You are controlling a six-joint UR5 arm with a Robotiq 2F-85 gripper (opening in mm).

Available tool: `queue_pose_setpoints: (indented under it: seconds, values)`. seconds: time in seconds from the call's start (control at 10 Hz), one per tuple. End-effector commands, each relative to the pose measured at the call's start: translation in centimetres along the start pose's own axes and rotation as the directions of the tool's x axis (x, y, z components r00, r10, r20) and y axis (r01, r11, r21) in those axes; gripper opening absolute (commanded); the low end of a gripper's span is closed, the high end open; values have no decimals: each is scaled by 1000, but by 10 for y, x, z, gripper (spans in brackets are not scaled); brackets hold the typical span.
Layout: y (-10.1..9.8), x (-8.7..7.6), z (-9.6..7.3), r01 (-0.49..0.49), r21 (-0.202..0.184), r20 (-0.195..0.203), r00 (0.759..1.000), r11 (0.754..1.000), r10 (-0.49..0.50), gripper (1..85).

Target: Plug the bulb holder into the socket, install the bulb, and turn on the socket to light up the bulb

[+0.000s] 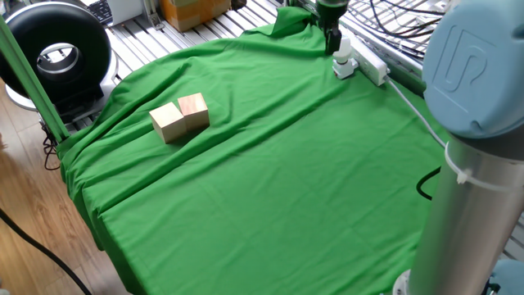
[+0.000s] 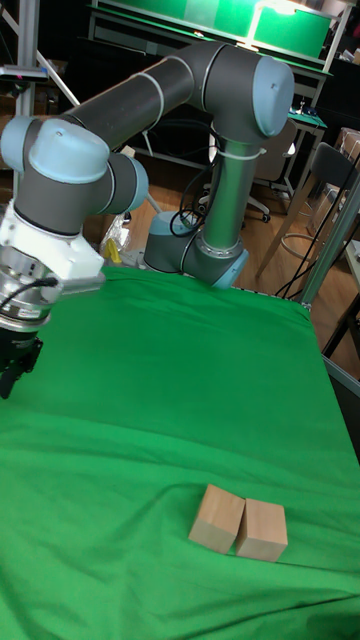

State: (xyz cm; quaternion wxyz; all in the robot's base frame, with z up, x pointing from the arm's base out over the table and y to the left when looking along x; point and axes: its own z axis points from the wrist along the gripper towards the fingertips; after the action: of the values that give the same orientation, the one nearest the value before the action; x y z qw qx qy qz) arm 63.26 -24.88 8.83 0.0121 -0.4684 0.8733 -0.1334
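Hanging at top of frame: gripper (image 1: pixel 331 39), just left of bulb (image 1: pixel 345 54) standing on socket (image 1: pixel 370 63); open or closed, cannot tell.

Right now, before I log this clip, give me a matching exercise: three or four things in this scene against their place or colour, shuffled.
Things:
1. pair of pale wooden blocks
2. long white power strip
3. dark two-finger pincer
4. green cloth

Places or colours:
A. covers the whole table
B. far edge, with a white cable
C. hovering beside the strip's far end
D. side by side, touching, on the cloth

Pairs: 1-D, 2-B, 3-C, 4-A
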Motion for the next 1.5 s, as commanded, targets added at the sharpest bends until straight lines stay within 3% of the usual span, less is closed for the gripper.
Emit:
queue_pose_setpoints:
  seconds: [0.0, 0.1, 0.2, 0.3, 0.4, 0.5, 0.6, 0.7, 0.9, 1.4]
  values:
    - [32, -27, 7, 68, -64, 35, 997, 996, -66, 790]
    - [42, -31, 15, 81, -85, 14, 997, 993, -80, 690]
    - [37, -30, 24, 98, -61, -18, 995, 993, -100, 527]
    - [42, -30, 26, 83, -61, -37, 996, 995, -85, 160]
    - [53, -23, 25, 90, -97, -61, 993, 991, -96, 10]
    - [76, -14, 24, 118, -186, -91, 986, 975, -137, 10]
    - [77, -2, 26, 139, -195, -147, 975, 971, -169, 10]
    - [57, 12, 32, 140, -121, -228, 960, 983, -165, 10]
    - [55, 15, 39, 104, -117, -266, 955, 988, -132, 10]
    - [53, 8, 62, 88, -90, -287, 952, 992, -110, 10]
